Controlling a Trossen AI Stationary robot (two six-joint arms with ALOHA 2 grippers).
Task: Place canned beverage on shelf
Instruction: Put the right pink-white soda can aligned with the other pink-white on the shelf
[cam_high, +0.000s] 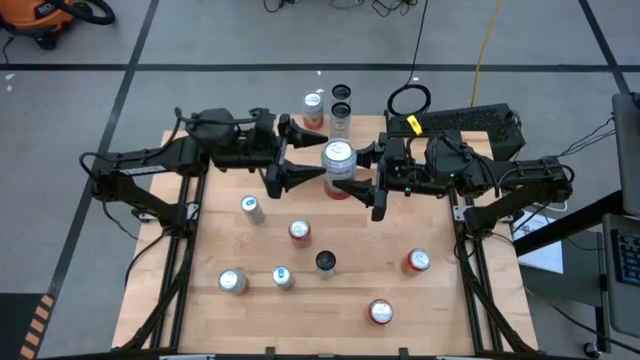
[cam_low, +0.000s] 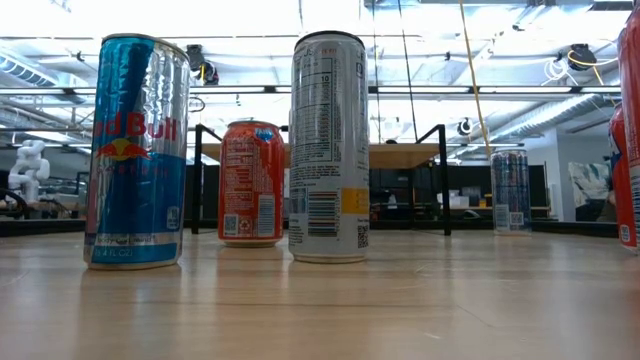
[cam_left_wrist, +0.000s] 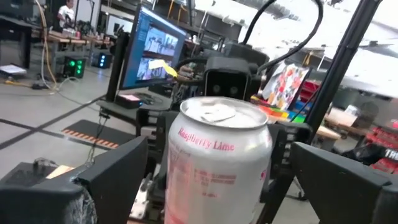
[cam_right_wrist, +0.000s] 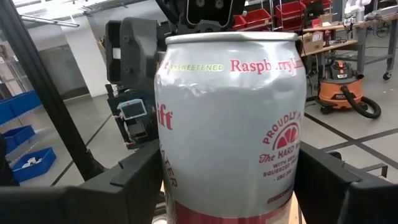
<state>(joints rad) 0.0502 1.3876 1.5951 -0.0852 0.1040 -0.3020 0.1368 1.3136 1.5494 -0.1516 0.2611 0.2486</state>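
Observation:
A silver raspberry-lime can (cam_high: 338, 158) with a red base hangs upright high over the middle of the table, between my two grippers. My right gripper (cam_high: 366, 172) reaches in level from the table's right and is shut on it. My left gripper (cam_high: 312, 160) faces it from the table's left, open, with a finger standing on either side of the can (cam_left_wrist: 217, 155) and a gap to each. The shelf (cam_low: 400, 155), a light wood top on thin black legs, stands at the far side of the table. Neither gripper shows in the low view. My right gripper pinches the can's side walls (cam_right_wrist: 171, 186) between its two fingers, below the can's top rim. The fingers lie level and come from the table's right. The can stands upright in the hold, lifted clear of the table.
Several loose cans stand on the tabletop nearer than the arms, among them a white one (cam_high: 252, 208), a red one (cam_high: 299, 232), a blue one (cam_high: 283, 277) and a red one (cam_high: 416, 261). Three more cans (cam_high: 313, 106) stand at the far side. A keyboard (cam_high: 470, 122) lies far right.

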